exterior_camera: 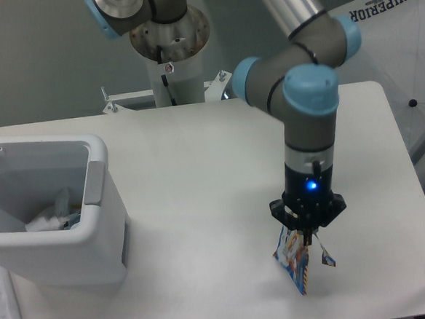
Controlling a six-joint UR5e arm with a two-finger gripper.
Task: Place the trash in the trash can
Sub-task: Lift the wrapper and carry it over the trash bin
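Note:
The blue snack packet [296, 262] hangs edge-on above the table at the front right, off the surface. My gripper [306, 235] points down at a slant and is shut on the packet's top edge. The white trash can [92, 212] stands at the left of the table, far from the gripper. Inside it lies a clear crushed plastic bottle [56, 212], partly hidden by the can's wall.
The arm's base column [168, 53] rises at the back of the table. A white fabric cover with the word SUPERIOR [386, 38] stands beyond the table's right edge. A white object [4, 309] lies at the front left corner.

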